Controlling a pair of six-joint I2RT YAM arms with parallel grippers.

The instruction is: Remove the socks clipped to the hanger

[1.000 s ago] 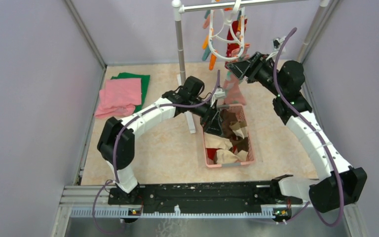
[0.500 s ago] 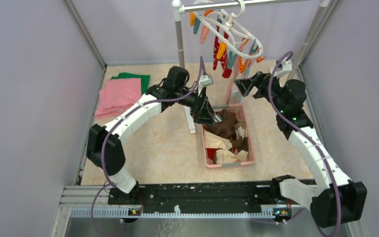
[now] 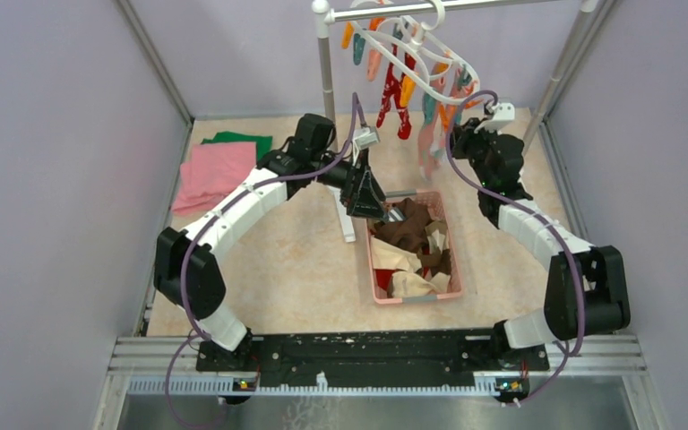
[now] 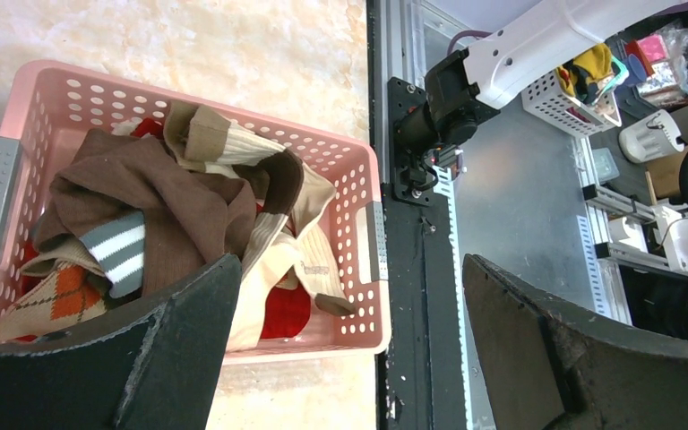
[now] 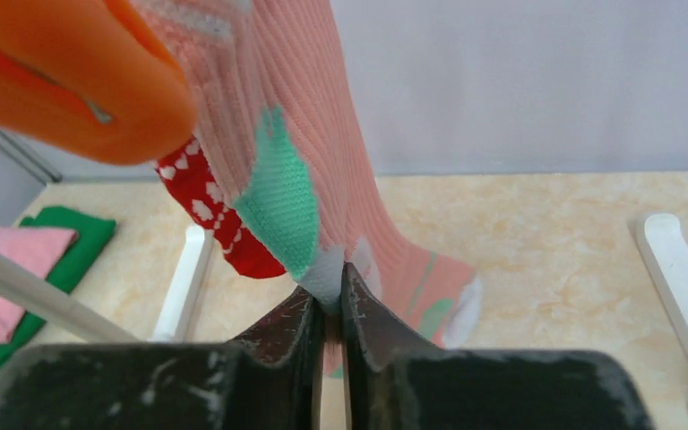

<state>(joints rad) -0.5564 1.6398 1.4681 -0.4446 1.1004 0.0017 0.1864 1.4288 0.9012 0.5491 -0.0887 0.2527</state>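
Note:
The white hanger hangs tilted from the rail, its orange and teal pegs dangling. A red patterned sock and a pink sock with teal and white marks are clipped to it. My right gripper is beside the pink sock; in the right wrist view the gripper is shut on the pink sock at its white and teal patch. An orange peg holds that sock above, and the red sock hangs behind. My left gripper stands open over the basket's far left corner, with nothing between the fingers.
A pink basket in mid-table holds several loose brown, cream and argyle socks. The metal rail stand has white feet on the floor. Folded pink and green cloths lie at the far left.
My right gripper has moved in to the pink sock and shut on it. The left gripper has lifted slightly off the basket, still open. The hanger has swung and tilted.

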